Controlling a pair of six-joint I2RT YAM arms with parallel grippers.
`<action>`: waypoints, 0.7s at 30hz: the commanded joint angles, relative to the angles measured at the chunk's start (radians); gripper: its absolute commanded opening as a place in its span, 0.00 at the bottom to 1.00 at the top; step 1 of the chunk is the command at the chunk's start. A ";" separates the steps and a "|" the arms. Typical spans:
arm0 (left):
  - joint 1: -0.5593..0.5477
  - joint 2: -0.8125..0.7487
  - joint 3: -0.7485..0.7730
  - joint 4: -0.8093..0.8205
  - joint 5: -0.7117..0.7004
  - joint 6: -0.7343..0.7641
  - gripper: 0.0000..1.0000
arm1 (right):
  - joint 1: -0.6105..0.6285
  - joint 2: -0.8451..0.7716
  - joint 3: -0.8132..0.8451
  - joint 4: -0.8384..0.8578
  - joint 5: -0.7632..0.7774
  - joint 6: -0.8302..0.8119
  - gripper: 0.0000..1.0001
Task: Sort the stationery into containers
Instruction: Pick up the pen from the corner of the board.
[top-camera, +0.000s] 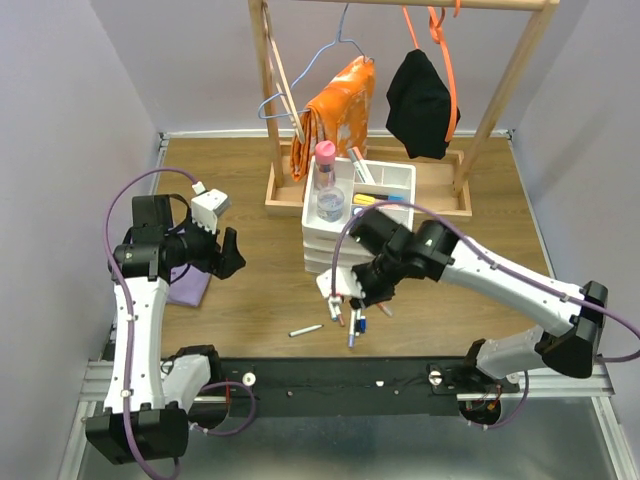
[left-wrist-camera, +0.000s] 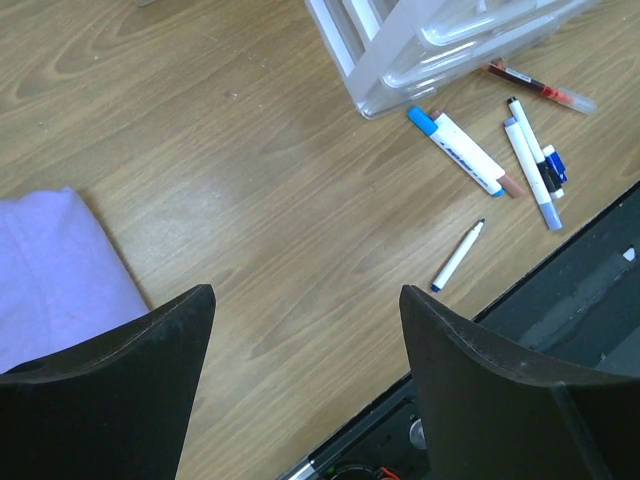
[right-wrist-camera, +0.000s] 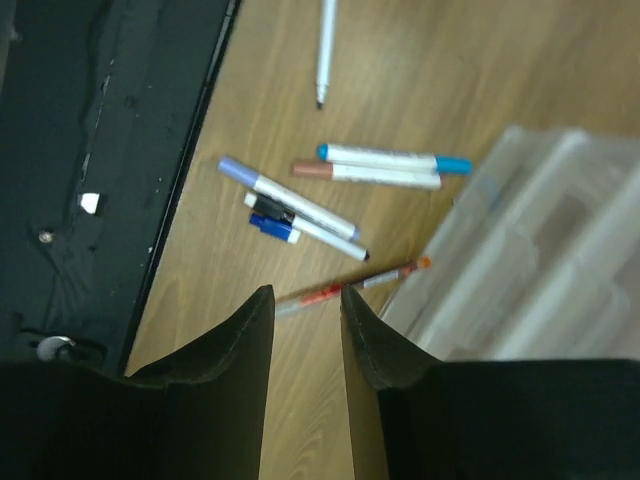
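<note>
I found my right gripper (right-wrist-camera: 307, 300) narrowed to a slim gap, empty, over the orange pen (right-wrist-camera: 390, 276) just beside the drawer unit (right-wrist-camera: 530, 260), other pens (right-wrist-camera: 300, 205) lying near, my left gripper (left-wrist-camera: 307, 300) spread wide beside the purple cloth (left-wrist-camera: 50, 270).

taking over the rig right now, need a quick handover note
Left hand: open, empty, over bare table beside the purple cloth.
Right hand: fingers a narrow gap apart, empty, above the red pen by the drawer unit.
Done: pink-capped bottle and a few markers are in the tray.
Left: several pens on the table, a cluster in front of the unit and one white pen apart.
</note>
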 joint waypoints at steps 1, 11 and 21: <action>-0.005 -0.070 -0.055 0.044 0.005 -0.036 0.84 | 0.133 0.053 -0.105 0.046 0.081 -0.193 0.40; 0.000 -0.101 -0.008 -0.013 -0.044 -0.034 0.84 | 0.228 0.174 -0.269 0.260 0.070 -0.386 0.39; 0.038 -0.136 0.009 -0.029 -0.052 -0.044 0.84 | 0.248 0.283 -0.249 0.295 0.061 -0.468 0.38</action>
